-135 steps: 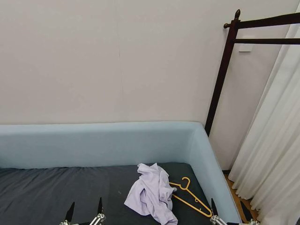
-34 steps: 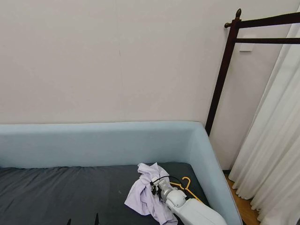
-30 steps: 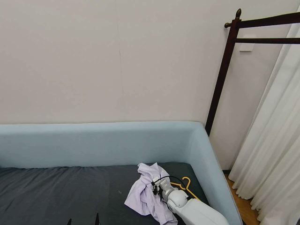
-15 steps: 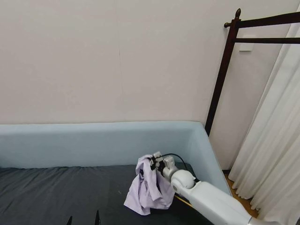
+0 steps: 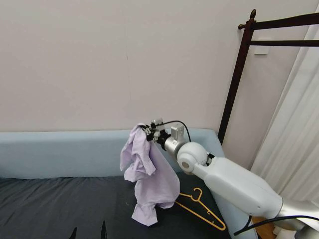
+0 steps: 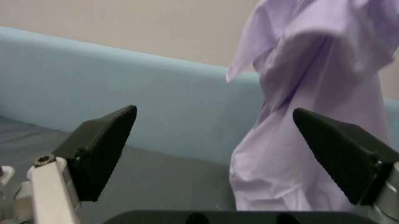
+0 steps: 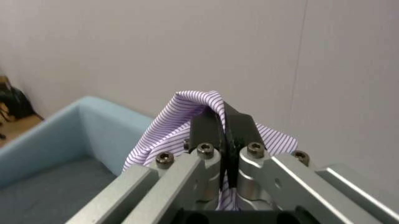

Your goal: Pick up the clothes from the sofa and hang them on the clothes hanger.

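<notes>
Shirt point(image 5: 149, 174), lilac, hangs over the sofa point(image 5: 50, 154) seat, long axis vertical. Low at the sofa's near edge sits the left gripper point(image 5: 88, 233), fingers spread and empty. Level with the sofa back's top, the right gripper point(image 5: 152, 130) is clenched on the shirt's top, cloth falling straight below it. The yellow hanger point(image 5: 202, 209) lies on the seat toward the sofa's right end; the rack point(image 5: 239, 74) stands past that end.

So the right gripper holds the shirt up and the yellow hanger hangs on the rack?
No: the head view shows the yellow hanger lying on the sofa seat, not the rack. The right gripper does hold the shirt up.
</notes>
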Robot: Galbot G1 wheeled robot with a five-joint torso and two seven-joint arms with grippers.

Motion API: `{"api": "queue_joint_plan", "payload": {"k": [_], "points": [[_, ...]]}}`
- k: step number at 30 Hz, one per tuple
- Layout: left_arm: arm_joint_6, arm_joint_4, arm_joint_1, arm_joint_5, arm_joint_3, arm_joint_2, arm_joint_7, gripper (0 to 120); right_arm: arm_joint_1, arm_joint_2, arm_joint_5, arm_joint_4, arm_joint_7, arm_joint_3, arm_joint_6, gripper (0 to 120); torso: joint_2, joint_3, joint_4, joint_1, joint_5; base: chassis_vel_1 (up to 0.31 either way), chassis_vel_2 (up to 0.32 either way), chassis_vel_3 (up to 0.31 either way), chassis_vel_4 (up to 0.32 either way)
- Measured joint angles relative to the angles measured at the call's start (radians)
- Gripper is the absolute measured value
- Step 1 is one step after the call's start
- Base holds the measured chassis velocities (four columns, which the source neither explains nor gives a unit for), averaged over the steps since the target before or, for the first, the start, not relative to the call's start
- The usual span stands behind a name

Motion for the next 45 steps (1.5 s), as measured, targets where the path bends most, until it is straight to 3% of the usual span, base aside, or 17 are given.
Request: {"api": "queue_joint_plan", "payload": {"k": [6,12,16,17,18,20,21,24,25,27,30,33,41,42,45], "points": [[-0.006,-0.007,0.003,0.0,-0.002,-0.001,-0.001,99,0.074,0.001,0.169,0.105,0.078,0.036,-0.032,0,0.0,0.0,-0.0004,0.0,0.0,0.0,0.0,0.0,0.0],[-0.006,-0.006,0.001,0.001,0.0,-0.005,-0.002,99,0.04,-0.006,0.139,0.116,0.076,0.041,-0.012,0,0.0,0.0,0.0004,0.0,-0.0003,0.0,0.0,0.0,0.0],[-0.008,0.002,0.006,0.005,0.002,-0.012,-0.002,99,-0.202,-0.145,0.075,0.135,0.026,0.141,0.004,0,0.0,0.0,-0.0002,0.0,0.0005,0.0,0.0,0.0,0.0],[-0.008,0.002,0.006,0.005,0.002,-0.012,-0.002,99,-0.202,-0.145,0.075,0.135,0.026,0.141,0.004,0,0.0,0.0,-0.0002,0.0,0.0005,0.0,0.0,0.0,0.0],[-0.009,0.006,0.007,0.006,0.002,-0.013,-0.002,99,-0.349,-0.211,0.027,0.14,-0.023,0.202,0.013,0,0.0,0.0,-0.0011,0.0,0.0006,0.0,0.0,0.0,0.0],[-0.009,0.013,0.009,0.009,0.002,-0.014,-0.002,99,-0.591,-0.271,-0.074,0.09,-0.115,0.28,0.043,0,0.0,0.0,-0.0017,0.0,0.001,0.0,0.0,0.0,0.0],[-0.009,0.013,0.009,0.009,0.002,-0.014,-0.002,99,-0.591,-0.271,-0.074,0.09,-0.115,0.28,0.043,0,0.0,0.0,-0.0017,0.0,0.001,0.0,0.0,0.0,0.0],[-0.001,0.021,0.009,0.018,0.007,-0.012,-0.002,99,-0.814,-0.247,-0.23,-0.086,-0.219,0.34,0.118,0,0.0,0.0,-0.0008,0.0,0.0005,0.0,0.0,0.0,0.0],[-0.001,0.021,0.009,0.018,0.007,-0.012,-0.002,99,-0.814,-0.247,-0.23,-0.086,-0.219,0.34,0.118,0,0.0,0.0,-0.0008,0.0,0.0005,0.0,0.0,0.0,0.0],[0.008,0.021,0.008,0.025,0.01,-0.011,-0.001,99,-0.872,-0.2,-0.316,-0.219,-0.257,0.347,0.178,0,0.0,0.0,-0.0007,0.0,0.0009,0.0,0.0,0.0,0.0],[0.014,0.02,0.007,0.029,0.012,-0.01,0.0,99,-0.865,-0.15,-0.374,-0.334,-0.274,0.351,0.22,0,0.0,0.0,-0.0006,0.0,0.0007,0.0,0.0,0.0,0.0],[0.016,0.019,0.009,0.03,0.011,-0.009,0.0,99,-0.742,-0.112,-0.429,-0.441,-0.282,0.32,0.252,0,0.0,0.0,0.0002,0.0,-0.0002,0.0,0.0,0.0,0.0],[0.015,0.032,0.008,0.021,0.009,-0.01,0.0,99,-0.537,-0.048,-0.467,-0.547,-0.292,0.231,0.302,0,0.0,0.0,-0.0001,0.0,-0.0002,0.0,0.0,0.0,0.0],[0.015,0.033,0.006,0.017,0.008,-0.01,-0.001,99,-0.443,-0.003,-0.477,-0.619,-0.301,0.213,0.329,0,0.0,0.0,0.0002,0.0,-0.0001,0.0,0.0,0.0,0.0],[0.015,0.035,0.004,0.015,0.008,-0.007,-0.001,99,-0.36,0.039,-0.487,-0.711,-0.311,0.189,0.357,0,0.0,0.0,0.0002,0.0,-0.0006,0.0,0.0,0.0,0.0]]}}
